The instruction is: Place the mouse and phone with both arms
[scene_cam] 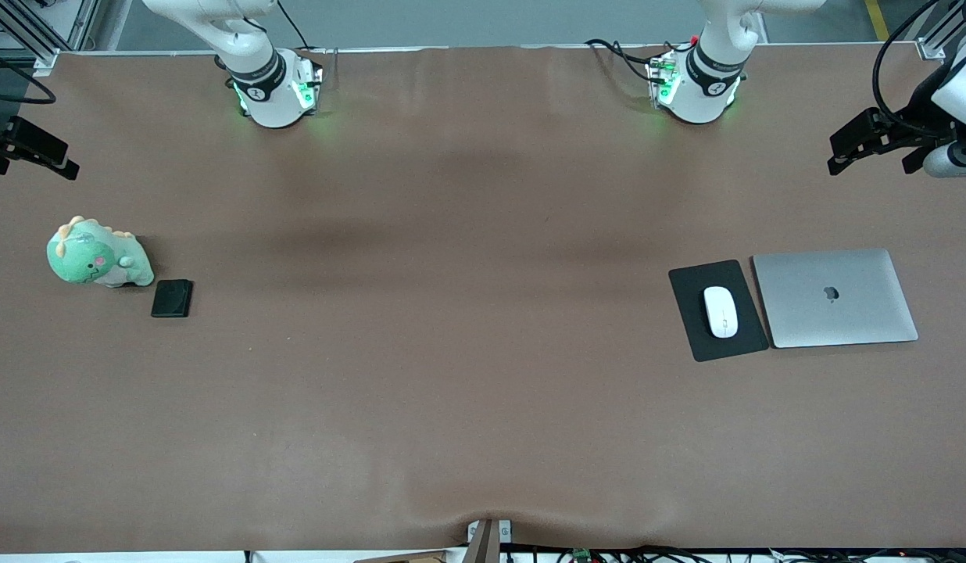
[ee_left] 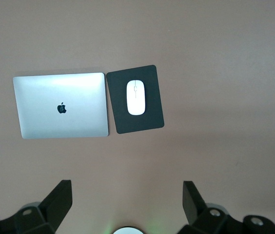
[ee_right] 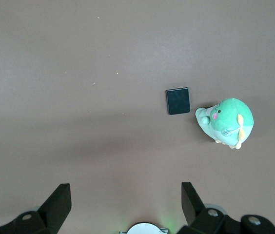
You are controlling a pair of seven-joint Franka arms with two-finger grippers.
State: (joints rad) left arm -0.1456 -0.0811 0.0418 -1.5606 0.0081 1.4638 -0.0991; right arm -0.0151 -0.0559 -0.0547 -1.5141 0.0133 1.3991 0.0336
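My left pincer [ee_left: 125, 197] and right pincer [ee_right: 123, 197] are hanging apart, high above the table's ends. The mouse [scene_cam: 720, 311] is lying on its pad [scene_cam: 690, 320]; the phone [scene_cam: 172, 298] beside the toy [scene_cam: 96, 256]. Either fits placed or waiting.

a robotics lab: two arm bases [scene_cam: 276, 90] bolted to a brown-covered table [scene_cam: 452, 352], cables trailing.
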